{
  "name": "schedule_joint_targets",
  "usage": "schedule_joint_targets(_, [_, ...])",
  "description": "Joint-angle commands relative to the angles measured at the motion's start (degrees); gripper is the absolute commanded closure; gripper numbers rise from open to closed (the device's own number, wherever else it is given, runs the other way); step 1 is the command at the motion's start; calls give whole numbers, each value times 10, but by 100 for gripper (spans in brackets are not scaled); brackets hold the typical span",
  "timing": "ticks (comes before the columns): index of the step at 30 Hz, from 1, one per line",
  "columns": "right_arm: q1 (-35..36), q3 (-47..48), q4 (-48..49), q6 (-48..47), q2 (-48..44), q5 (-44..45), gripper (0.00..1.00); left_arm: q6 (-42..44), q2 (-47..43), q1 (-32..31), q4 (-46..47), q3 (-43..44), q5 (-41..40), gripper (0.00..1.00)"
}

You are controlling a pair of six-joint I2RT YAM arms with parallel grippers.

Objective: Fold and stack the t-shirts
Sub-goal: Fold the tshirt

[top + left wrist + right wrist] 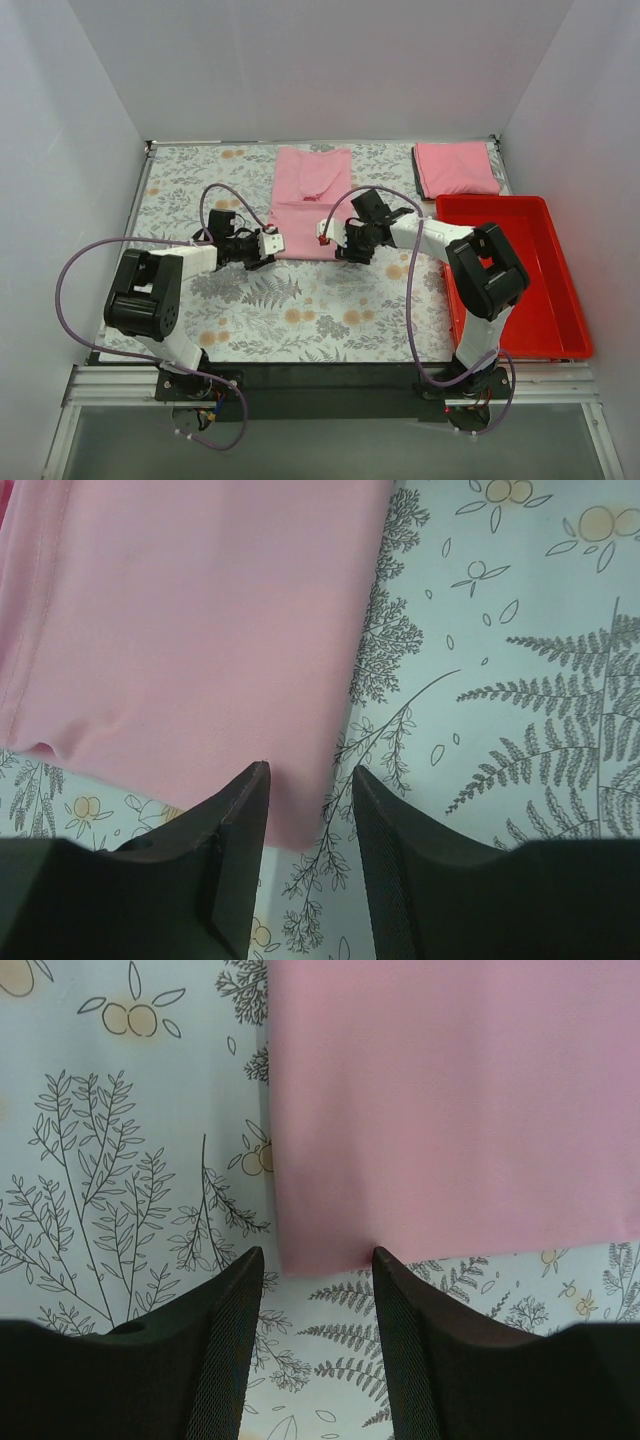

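Note:
A pink t-shirt (311,200) lies partly folded in a long strip at the back middle of the floral cloth. My left gripper (270,243) is open at the shirt's near left corner; in the left wrist view the corner (290,820) sits between the fingers (310,780). My right gripper (330,237) is open at the near right corner; in the right wrist view the corner (300,1255) lies just ahead of the gap (318,1258). Neither grips the fabric. A folded pink t-shirt (455,168) lies at the back right.
A red tray (565,310) stands along the right side of the table. The floral cloth (300,310) covers the work surface. White walls enclose the left, back and right.

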Motion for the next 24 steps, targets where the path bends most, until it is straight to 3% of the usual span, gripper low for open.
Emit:
schedule_joint_targets(1, [4,-15,18,-19,2,1,46,45,7,-6,29,-6,-24,62])
schedule_joint_targets(10, [4,-36,43,-31,22,17,48,47,36,-6,18,6,-61,71])
schedule_joint_targets(11, [4,-38,46,-33,23,18,50,48,40,-6,14,9,-62,73])
schedule_joint_targets(14, [3,-41,46,-36,26,21,72,51,46,-6,12,13,-58,82])
schedule_joint_targets(15, [3,-42,45,-37,25,21,85,55,46,-6,12,18,-57,84])
schedule_joint_targets(17, [3,-43,44,-37,18,21,95,57,45,-6,-14,22,-52,93])
schedule_joint_targets(20, [3,-39,40,-33,0,17,99,53,33,-6,-45,42,-39,100])
schedule_joint_targets(24, [-7,15,6,-7,-31,0,99,18,10,-5,-106,97,-25,100])
